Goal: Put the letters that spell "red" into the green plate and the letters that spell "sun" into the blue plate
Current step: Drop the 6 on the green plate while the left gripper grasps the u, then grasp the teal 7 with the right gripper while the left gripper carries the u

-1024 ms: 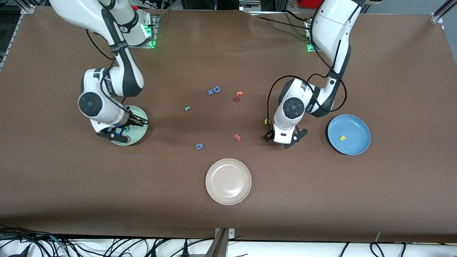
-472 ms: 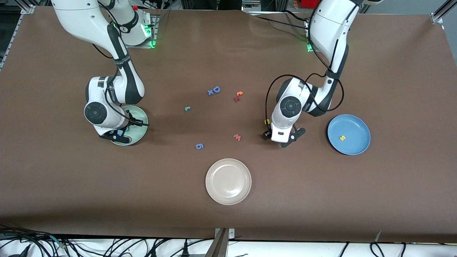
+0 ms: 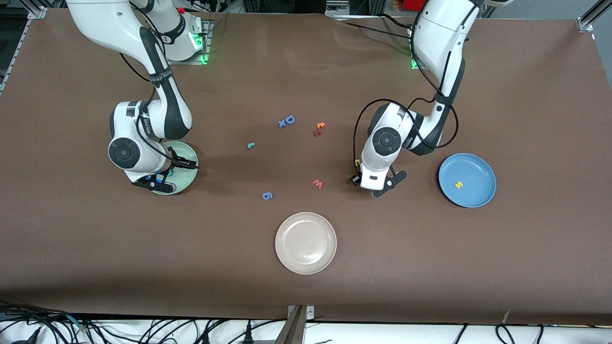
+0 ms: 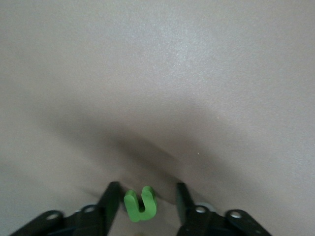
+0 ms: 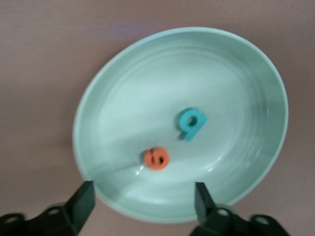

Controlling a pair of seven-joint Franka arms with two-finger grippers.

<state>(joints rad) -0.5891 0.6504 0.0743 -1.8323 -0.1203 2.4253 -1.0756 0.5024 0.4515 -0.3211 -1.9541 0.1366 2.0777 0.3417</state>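
1. Jaws spread wide on the right gripper (image 5: 140,206) above the green plate (image 3: 190,177), nothing between them, and the orange "e" (image 5: 156,159) lies in the plate beside the teal "d" (image 5: 191,123)
2. That's a fresh drop: a moment ago those jaws were near shut, so two of the three "red" letters look home
3. Teal "r" (image 3: 251,145) is out on the bare table, about midway between the two arms, so "red" is not finished
4. Over at the left arm's end, the left gripper (image 4: 142,206) is low over the table with the green "u" (image 4: 140,203) between its fingers; a gap shows on both sides, so the jaws are part-closed and not yet pinching
5. They stood wider a second ago, so I judge a grab on the "u" is under way
6. Yellow "s" (image 3: 458,184) lies in the blue plate (image 3: 485,165); the yellow "n" (image 3: 356,163) peeks out on the table just beside the left wrist, half hidden
7. Against the earlier front pictures, the left wrist has shifted a little toward the middle of the table and covers more of the "n"; the right wrist has barely moved over its plate
8. Beige plate (image 3: 306,243), "w" (image 3: 317,183), "g" (image 3: 267,195) and big "D" (image 3: 289,119) sit where they were
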